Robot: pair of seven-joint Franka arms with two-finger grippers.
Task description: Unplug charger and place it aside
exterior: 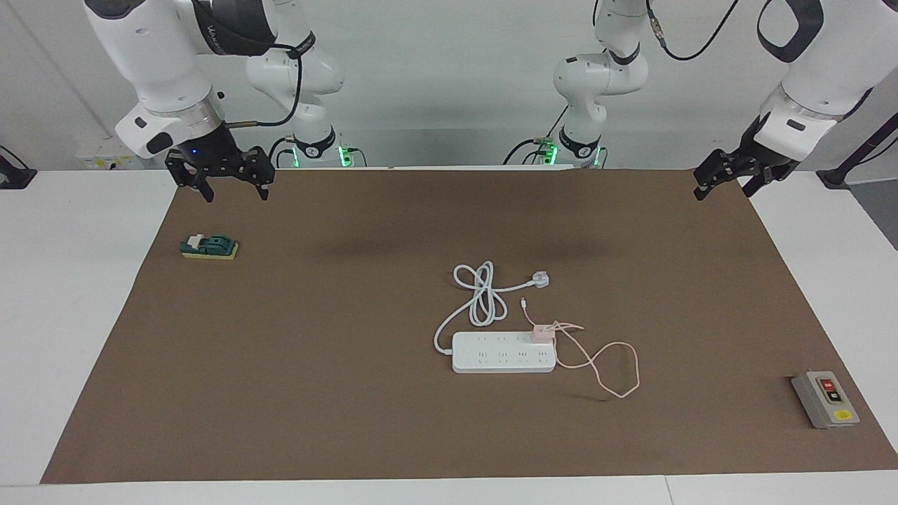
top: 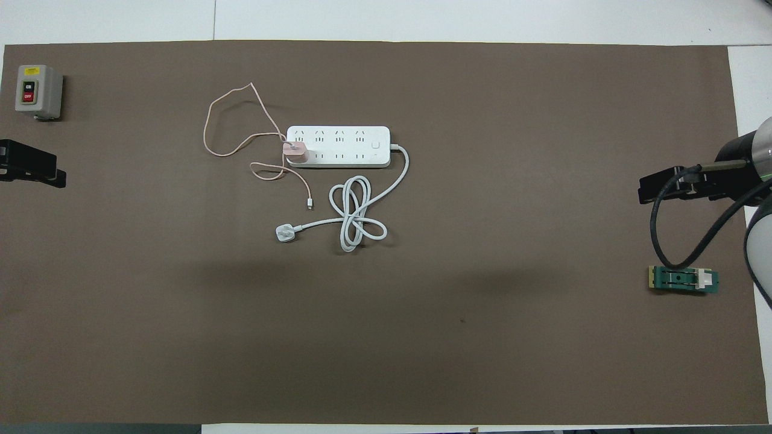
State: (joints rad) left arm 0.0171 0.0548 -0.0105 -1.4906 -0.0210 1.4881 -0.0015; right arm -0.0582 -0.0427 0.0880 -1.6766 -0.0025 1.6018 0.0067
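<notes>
At the upper left of the facing view the right claw [exterior: 235, 188] hangs with fingers spread above the counter's [exterior: 351, 393] brown mat, over the edge near a green block [exterior: 209, 247]; at centre the charger [exterior: 542, 332] sits plugged into the white power strip [exterior: 504, 352], its pink cable [exterior: 617, 368] looping alongside; a white plug [exterior: 539, 280] lies just above; at upper right the left claw [exterior: 729, 179] waits, fingers apart; a grey switch box [exterior: 825, 399] sits lower right.

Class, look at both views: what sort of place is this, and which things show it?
Most likely a robotics lab test bench. Two arms wait raised, the left gripper and right gripper apart. A brown mat holds staged props: a power strip with a pink charger plugged in, and a grey switch box.
</notes>
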